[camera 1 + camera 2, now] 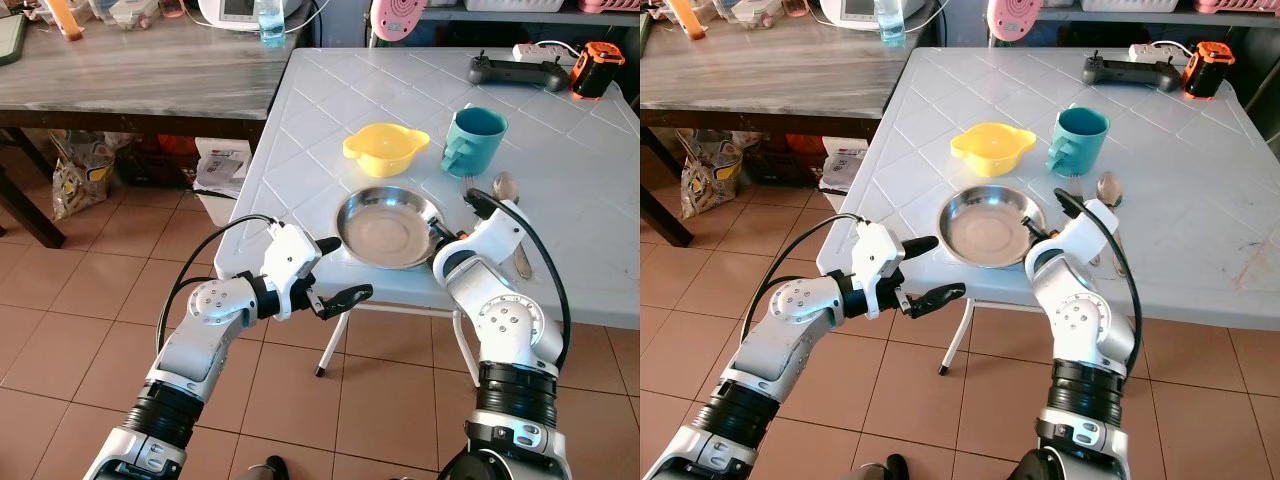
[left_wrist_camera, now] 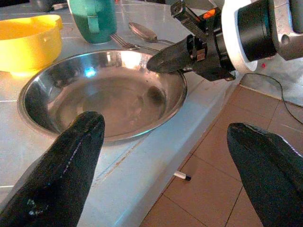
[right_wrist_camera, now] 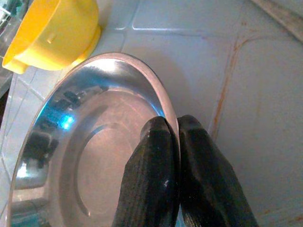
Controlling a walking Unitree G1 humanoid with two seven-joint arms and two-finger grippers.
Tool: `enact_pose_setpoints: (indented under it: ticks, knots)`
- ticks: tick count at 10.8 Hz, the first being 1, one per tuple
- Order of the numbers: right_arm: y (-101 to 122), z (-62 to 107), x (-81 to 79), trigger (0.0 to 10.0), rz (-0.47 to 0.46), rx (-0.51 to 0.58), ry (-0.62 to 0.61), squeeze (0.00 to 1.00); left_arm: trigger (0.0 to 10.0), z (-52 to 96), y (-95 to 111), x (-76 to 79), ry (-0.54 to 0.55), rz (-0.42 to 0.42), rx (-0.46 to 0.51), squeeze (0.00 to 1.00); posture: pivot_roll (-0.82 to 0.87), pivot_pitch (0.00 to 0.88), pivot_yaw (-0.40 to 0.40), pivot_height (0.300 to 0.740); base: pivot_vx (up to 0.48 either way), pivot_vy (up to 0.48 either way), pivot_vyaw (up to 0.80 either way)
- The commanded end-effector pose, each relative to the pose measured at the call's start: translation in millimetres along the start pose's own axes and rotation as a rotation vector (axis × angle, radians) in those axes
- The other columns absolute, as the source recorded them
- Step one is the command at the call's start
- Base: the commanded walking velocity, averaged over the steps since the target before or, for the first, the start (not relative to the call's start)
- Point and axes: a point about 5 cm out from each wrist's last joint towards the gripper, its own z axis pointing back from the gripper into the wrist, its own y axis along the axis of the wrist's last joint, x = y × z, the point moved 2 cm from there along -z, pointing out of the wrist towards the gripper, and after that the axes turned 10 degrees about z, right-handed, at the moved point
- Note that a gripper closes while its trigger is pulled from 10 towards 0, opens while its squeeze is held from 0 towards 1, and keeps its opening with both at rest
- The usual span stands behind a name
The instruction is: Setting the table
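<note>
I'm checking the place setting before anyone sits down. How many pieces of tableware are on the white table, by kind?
Steel plate: 1, its rim pinched by the right pincer
Yellow bowl: 1
Teal mug: 1
Spoon: 1
Fork: 1
Total: 5

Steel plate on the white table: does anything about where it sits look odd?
Yes. The steel plate sits right at the white table's near edge, with the right gripper shut on its rim. The left gripper hangs open off the edge.
</note>
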Motion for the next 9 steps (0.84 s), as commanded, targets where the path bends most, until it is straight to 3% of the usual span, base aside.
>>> enact_pose_setpoints:
  ticks: [1, 4, 6, 7, 9]
  knots:
    - [-12.2, -0.8, 3.0, 0.0, 0.007, -0.050, -0.018, 0.00, 10.0, -0.6, 1.3, 0.1, -0.003, -0.021, -0.008, 0.00, -0.04, 0.134, 0.035, 0.740, 0.000, 0.000, 0.00]
    - [-4.6, 3.8, 4.1, 0.0, 0.050, 0.016, 0.001, 0.00, 10.0, -3.2, 5.6, -2.4, 0.034, -0.033, 0.031, 0.00, -0.04, 0.131, 0.035, 0.740, 0.000, 0.000, 0.00]
    - [6.7, 17.3, 6.6, 0.0, 0.201, 0.146, 0.037, 0.00, 10.0, -3.1, 13.4, -12.6, 0.137, -0.050, 0.095, 0.00, -0.04, 0.131, 0.034, 0.740, 0.000, 0.000, 0.00]
    - [11.3, 27.2, 13.8, 0.0, 0.326, 0.233, 0.018, 0.00, 10.0, -2.8, 17.4, -18.7, 0.188, -0.059, 0.120, 0.00, -0.05, 0.131, 0.031, 0.740, 0.000, 0.000, 0.00]
    - [7.8, 42.5, 21.9, 0.0, 0.416, 0.293, 0.015, 0.00, 10.0, -2.8, 21.3, -26.8, 0.243, -0.054, 0.145, 0.00, -0.07, 0.128, 0.038, 0.740, 0.000, 0.000, 0.00]
